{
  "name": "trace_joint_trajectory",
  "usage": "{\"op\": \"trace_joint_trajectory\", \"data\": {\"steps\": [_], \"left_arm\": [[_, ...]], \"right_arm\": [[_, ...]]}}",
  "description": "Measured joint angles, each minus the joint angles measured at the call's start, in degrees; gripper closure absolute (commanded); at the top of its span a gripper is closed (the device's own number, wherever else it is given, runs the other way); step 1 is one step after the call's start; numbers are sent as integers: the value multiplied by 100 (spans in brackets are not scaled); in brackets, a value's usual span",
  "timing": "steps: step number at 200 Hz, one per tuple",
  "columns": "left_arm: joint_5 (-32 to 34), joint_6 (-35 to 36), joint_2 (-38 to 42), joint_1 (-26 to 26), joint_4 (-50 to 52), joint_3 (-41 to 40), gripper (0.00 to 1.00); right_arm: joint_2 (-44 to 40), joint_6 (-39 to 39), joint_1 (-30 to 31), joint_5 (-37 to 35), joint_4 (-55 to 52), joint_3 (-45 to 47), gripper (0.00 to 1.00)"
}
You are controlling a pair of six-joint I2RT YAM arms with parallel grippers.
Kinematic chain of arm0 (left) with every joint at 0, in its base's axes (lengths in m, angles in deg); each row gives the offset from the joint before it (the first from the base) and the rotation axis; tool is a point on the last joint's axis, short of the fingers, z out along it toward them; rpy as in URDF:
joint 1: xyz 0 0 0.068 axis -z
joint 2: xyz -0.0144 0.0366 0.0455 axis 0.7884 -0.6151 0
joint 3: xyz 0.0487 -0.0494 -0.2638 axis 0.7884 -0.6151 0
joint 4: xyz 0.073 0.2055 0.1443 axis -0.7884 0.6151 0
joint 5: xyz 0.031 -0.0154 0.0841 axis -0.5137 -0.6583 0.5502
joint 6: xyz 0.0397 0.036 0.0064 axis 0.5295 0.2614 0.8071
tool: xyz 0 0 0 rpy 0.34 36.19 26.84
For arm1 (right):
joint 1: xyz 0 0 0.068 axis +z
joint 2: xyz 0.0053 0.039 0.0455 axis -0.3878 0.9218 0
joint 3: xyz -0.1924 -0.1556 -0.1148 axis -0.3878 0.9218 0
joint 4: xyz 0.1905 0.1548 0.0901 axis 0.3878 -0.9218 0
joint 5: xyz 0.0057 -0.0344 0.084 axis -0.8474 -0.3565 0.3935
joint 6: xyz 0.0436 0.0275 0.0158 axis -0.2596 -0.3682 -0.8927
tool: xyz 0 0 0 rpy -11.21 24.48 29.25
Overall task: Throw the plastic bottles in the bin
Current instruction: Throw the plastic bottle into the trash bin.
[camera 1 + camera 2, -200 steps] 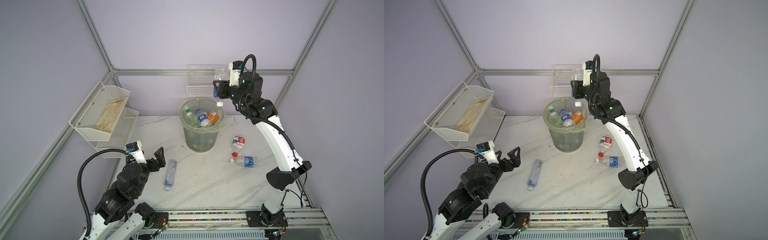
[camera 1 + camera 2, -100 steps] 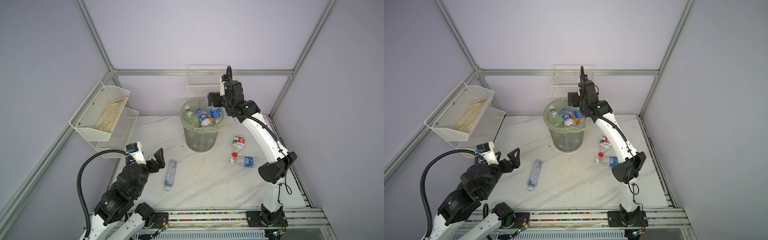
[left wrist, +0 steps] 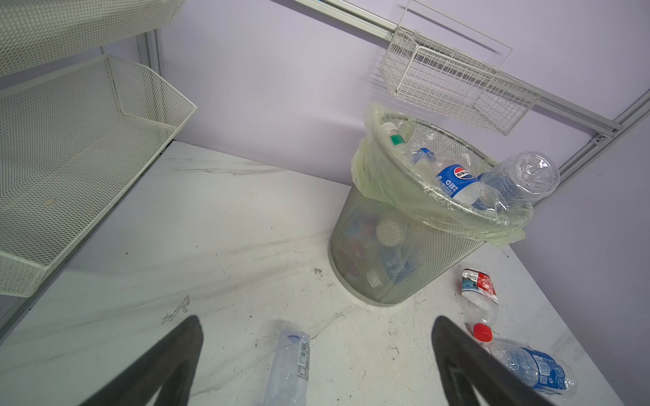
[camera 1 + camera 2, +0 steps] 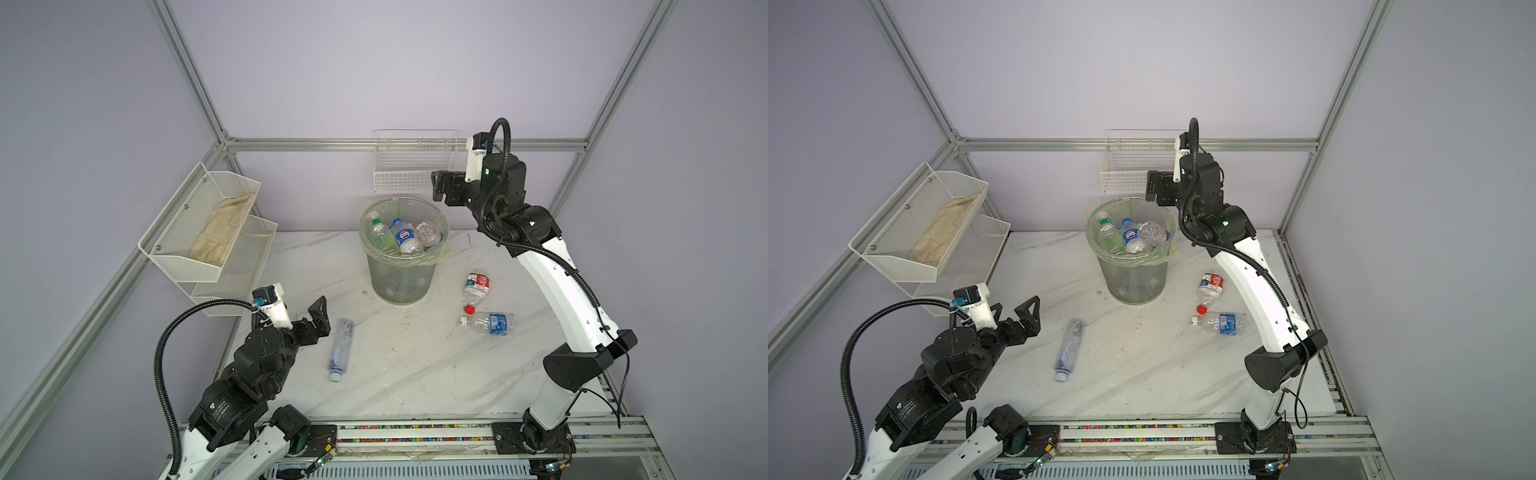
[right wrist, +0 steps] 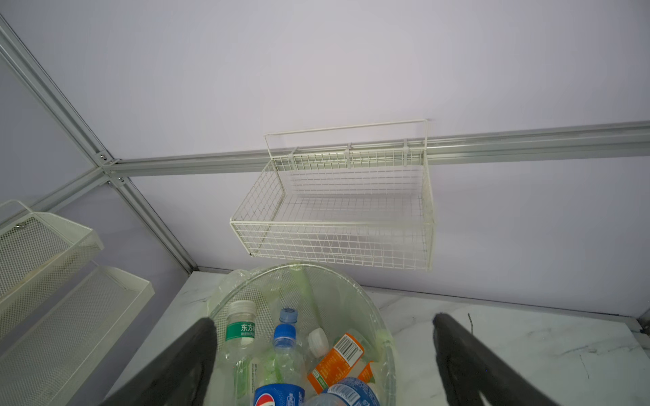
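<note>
Between throws beside bag-lined grey mesh bin [image 4: 401,280]: right gripper [image 4: 438,188] spread wide, empty; left gripper [image 4: 1013,312] likewise. Next: lowering onto nearby clear plastic bottle [image 4: 340,349].

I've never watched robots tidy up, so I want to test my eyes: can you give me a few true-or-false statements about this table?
1. Three bottles lie on the table outside the bin: a clear one, a red-labelled one and a blue-labelled one. True.
2. The right gripper holds a bottle. False: its jaws are open and empty.
3. The bin has tipped over. False: it stands upright, with bottles inside.
4. The wire basket on the back wall has nothing in it. True.
5. The left gripper is open. True.
</note>
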Motion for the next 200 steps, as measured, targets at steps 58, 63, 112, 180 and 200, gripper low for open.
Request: {"op": "trace_joint_trajectory", "data": {"steps": [58, 63, 112, 180, 200], "left_arm": [[2, 0, 2, 0, 0, 0, 0], [2, 0, 2, 0, 0, 0, 0], [0, -2, 9, 0, 0, 0, 0], [0, -7, 2, 0, 0, 0, 0], [0, -7, -7, 0, -2, 0, 0]], "right_arm": [[-157, -17, 13, 50, 151, 946, 3], [-179, -22, 13, 59, 166, 1056, 3], [-227, -48, 15, 68, 291, 1738, 3], [-367, -85, 15, 57, 485, 2282, 3], [-391, -129, 15, -13, 542, 2430, 3]]}}
